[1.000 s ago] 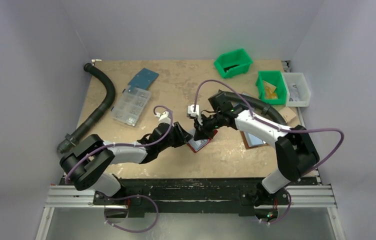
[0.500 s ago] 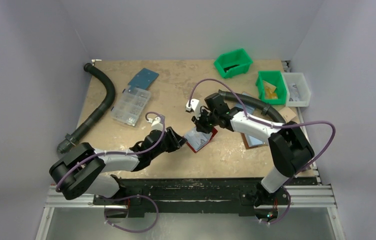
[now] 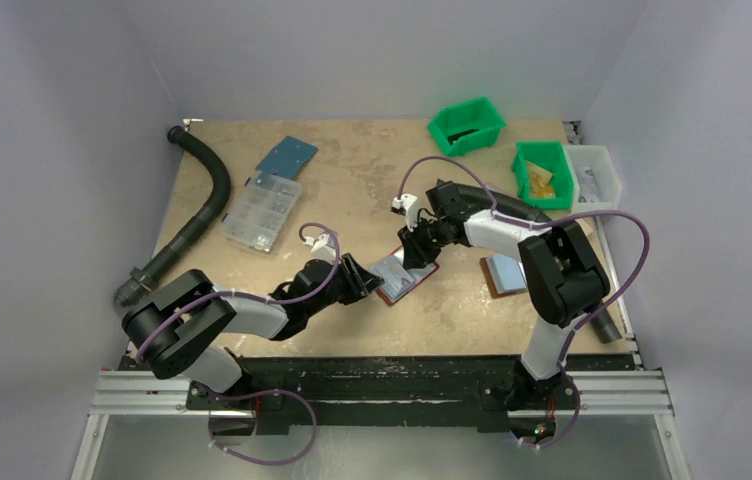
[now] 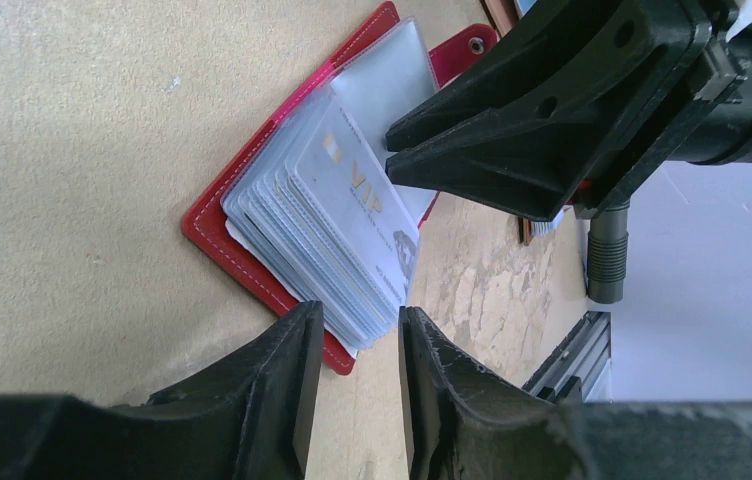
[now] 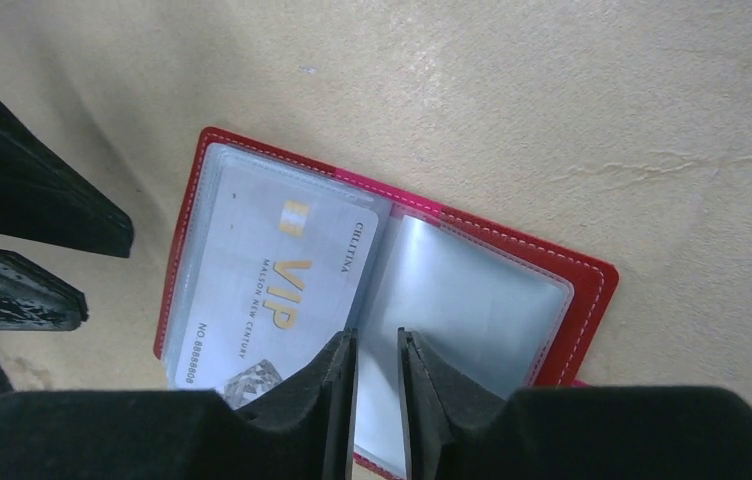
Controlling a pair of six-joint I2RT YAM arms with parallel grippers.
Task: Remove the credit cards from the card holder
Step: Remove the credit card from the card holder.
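The red card holder (image 3: 409, 287) lies open on the table between both arms. In its left pocket sits a pale credit card (image 5: 282, 290) printed "VIP"; the right pocket (image 5: 472, 310) looks empty. My right gripper (image 5: 376, 345) hovers over the fold, its jaws a narrow gap apart with nothing between them. In the left wrist view the holder (image 4: 222, 240) shows a thick stack of clear sleeves with the VIP card (image 4: 352, 190) on top. My left gripper (image 4: 360, 330) is open, and the stack's near corner pokes between its fingertips. From above, the left gripper (image 3: 364, 280) is left of the holder and the right gripper (image 3: 417, 252) behind it.
A brown folder with a pale blue inside (image 3: 505, 273) lies right of the holder. Two green bins (image 3: 466, 125) (image 3: 542, 172) and a white bin (image 3: 594, 178) stand back right. A clear organiser box (image 3: 263, 212), a teal sheet (image 3: 286, 157) and a black hose (image 3: 202, 205) lie at the left.
My right gripper has gone from shut to slightly open and shifted a little to the right over the holder. The left gripper drew back, then came up to the holder's corner again.
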